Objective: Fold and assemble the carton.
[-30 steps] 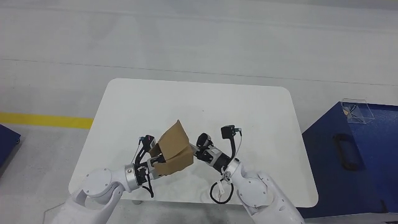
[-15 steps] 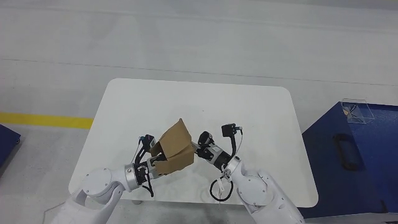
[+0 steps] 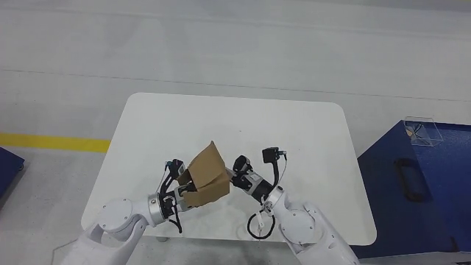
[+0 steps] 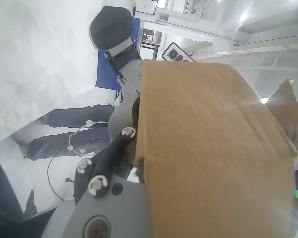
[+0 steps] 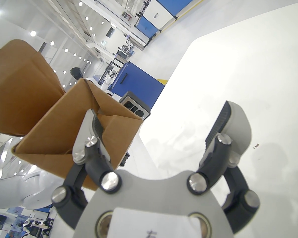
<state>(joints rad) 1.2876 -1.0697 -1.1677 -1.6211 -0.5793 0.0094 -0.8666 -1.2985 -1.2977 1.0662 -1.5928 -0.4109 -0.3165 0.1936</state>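
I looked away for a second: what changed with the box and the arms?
Barely anything. The right gripper seems to have edged slightly toward the carton, jaws open, one finger at its flap. The carton stayed raised between the arms; the left gripper held its place.

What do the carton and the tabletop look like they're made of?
Carton: brown cardboard, matte, going by its fibrous face and ragged cut edge. Tabletop: smooth white, faintly reflective, likely laminate or painted board; can't tell which.
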